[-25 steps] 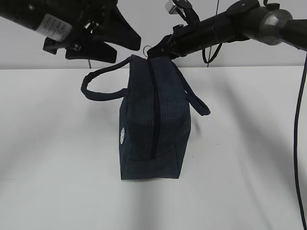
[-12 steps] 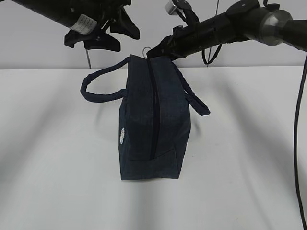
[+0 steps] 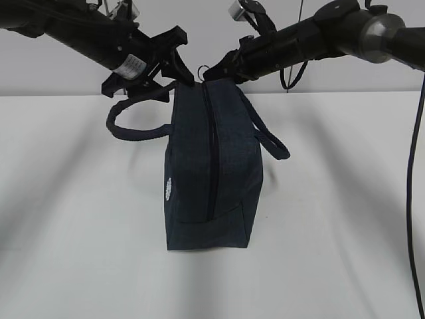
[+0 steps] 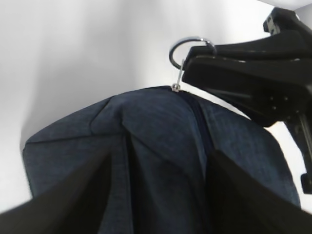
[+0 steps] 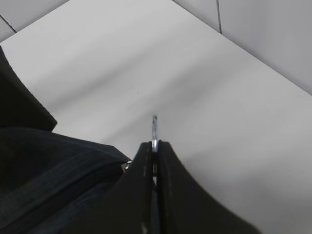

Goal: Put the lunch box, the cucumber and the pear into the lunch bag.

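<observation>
The dark navy lunch bag (image 3: pixel 212 173) stands on the white table (image 3: pixel 345 199) with its zipper shut along the top and near end. My right gripper (image 3: pixel 216 70) is shut on the metal ring pull (image 5: pixel 154 127) at the bag's far top end; the ring also shows in the left wrist view (image 4: pixel 187 46). My left gripper (image 3: pixel 174 73) is open at the bag's top far-left corner. In the left wrist view (image 4: pixel 158 153) its fingers stand on either side of the fabric (image 4: pixel 161 126). The lunch box, cucumber and pear are out of view.
The bag's two loop handles hang out to the left (image 3: pixel 129 129) and right (image 3: pixel 273 141). A black cable (image 3: pixel 415 166) hangs along the right edge. A grey wall runs behind the table.
My left gripper has come down and rightwards from above the bag's left side to its top corner. The left handle has shifted slightly. My right gripper has stayed on the ring.
</observation>
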Controlling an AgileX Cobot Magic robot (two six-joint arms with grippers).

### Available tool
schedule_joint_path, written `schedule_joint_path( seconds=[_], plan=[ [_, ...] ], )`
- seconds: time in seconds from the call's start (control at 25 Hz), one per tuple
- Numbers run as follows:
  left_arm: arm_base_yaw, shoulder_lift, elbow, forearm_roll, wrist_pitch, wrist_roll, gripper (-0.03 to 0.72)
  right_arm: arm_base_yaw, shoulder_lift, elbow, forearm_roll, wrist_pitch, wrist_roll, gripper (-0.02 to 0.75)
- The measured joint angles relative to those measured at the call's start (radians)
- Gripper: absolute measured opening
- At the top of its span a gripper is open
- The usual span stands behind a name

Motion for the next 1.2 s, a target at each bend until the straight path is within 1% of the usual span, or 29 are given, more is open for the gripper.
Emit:
schedule_joint_path(
  seconds=[0.08,0.12,0.2,0.28,0.32,0.36,0.44,0.56,0.84,0.96,1.12,1.2],
  plan=[
    [0.0,0.006,-0.001,-0.006,-0.001,0.0,0.4,0.0,0.0,0.0,0.0,0.0,0.0,-0.016],
    [0.0,0.01,-0.001,-0.01,-0.005,0.0,0.37,0.0,0.0,0.0,0.0,0.0,0.0,-0.016],
    [0.0,0.017,-0.002,-0.027,-0.008,0.004,0.274,0.0,0.002,0.0,0.0,0.0,0.0,-0.016],
    [0.0,0.028,-0.002,-0.051,-0.003,0.022,0.128,0.0,0.002,0.0,-0.002,0.0,0.0,-0.016],
    [0.0,0.03,-0.002,-0.063,0.001,0.035,0.067,0.0,0.002,0.0,-0.002,0.0,0.0,-0.016],
    [0.0,0.033,-0.002,-0.072,0.002,0.046,0.042,0.0,0.002,0.0,-0.002,-0.002,0.0,-0.016],
    [0.0,0.033,-0.002,-0.079,0.004,0.054,0.026,0.0,0.002,0.0,-0.002,-0.005,0.0,-0.016],
    [0.0,0.028,-0.002,-0.086,0.016,0.066,0.025,0.0,0.002,0.0,-0.009,-0.014,0.0,-0.016],
    [0.0,-0.007,-0.001,-0.104,0.059,0.127,0.023,0.0,0.002,0.0,-0.087,-0.021,0.014,-0.016],
    [0.0,-0.027,0.0,-0.099,0.069,0.136,0.022,0.002,0.002,-0.002,-0.129,-0.014,0.046,-0.016],
    [0.0,-0.047,0.0,-0.095,0.076,0.143,0.021,0.003,0.002,-0.002,-0.22,-0.004,0.115,-0.016],
    [0.0,-0.048,0.0,-0.091,0.078,0.146,0.022,0.004,0.0,-0.006,-0.246,0.008,0.139,-0.016]
  ],
)
